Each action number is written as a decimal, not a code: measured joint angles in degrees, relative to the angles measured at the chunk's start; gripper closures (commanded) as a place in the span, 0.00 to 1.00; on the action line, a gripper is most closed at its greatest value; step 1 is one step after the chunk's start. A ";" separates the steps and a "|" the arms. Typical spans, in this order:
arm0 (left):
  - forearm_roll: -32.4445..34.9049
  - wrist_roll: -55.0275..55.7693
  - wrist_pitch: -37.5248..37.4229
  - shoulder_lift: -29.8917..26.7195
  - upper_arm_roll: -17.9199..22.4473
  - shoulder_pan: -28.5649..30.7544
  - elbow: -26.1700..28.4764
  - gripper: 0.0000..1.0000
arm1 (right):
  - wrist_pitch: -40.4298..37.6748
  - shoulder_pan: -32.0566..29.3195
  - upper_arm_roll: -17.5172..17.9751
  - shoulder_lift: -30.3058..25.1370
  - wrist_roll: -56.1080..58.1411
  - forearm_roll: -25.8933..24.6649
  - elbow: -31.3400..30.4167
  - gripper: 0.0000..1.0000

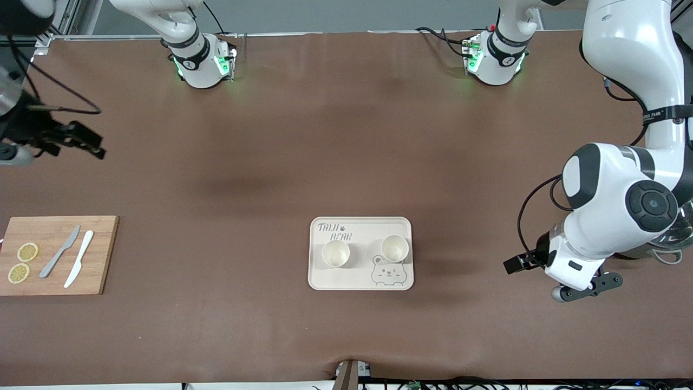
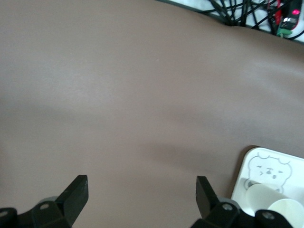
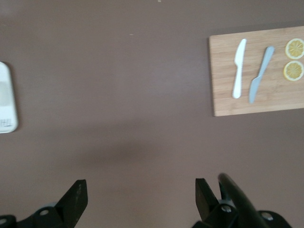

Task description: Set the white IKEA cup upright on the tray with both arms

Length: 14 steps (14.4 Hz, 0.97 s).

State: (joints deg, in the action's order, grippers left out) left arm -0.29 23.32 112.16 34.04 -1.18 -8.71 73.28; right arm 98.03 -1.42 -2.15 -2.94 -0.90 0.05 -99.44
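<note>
1. Two cups [image 1: 335, 253] [image 1: 394, 248] stand upright side by side on the tray [image 1: 320, 281].
2. The board [image 1: 103, 254] lies at the right arm's end of the table [image 1: 346, 135], well apart from the tray.
3. Two knives [image 1: 60, 252] [image 1: 79, 266] and two lemon slices [image 1: 27, 252] [image 1: 18, 273] lie on the board.

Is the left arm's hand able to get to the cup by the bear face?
Probably yes: the left hand is open over bare table, and nothing lies between it and that cup on the tray.

Brown-covered table [image 1: 346, 135], grey floor beyond its robot-base edge.
</note>
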 measured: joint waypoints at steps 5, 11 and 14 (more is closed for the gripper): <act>2.36 -7.57 -10.12 -6.66 -0.04 1.21 -1.27 0.00 | 0.78 -1.69 1.09 0.22 1.78 -0.01 -0.20 0.00; 2.24 -11.94 -22.27 -15.99 -5.00 6.08 -1.27 0.00 | -0.11 -3.07 0.78 0.19 1.81 -0.03 4.44 0.00; 2.18 -12.07 -27.80 -20.88 -7.48 7.49 -1.20 0.00 | -0.18 -3.50 0.79 0.20 1.82 -0.03 4.74 0.00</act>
State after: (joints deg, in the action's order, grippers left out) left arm 1.89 11.25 84.36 13.15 -8.66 -1.22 72.07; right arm 97.86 -4.92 -1.35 -2.73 0.92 0.03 -94.70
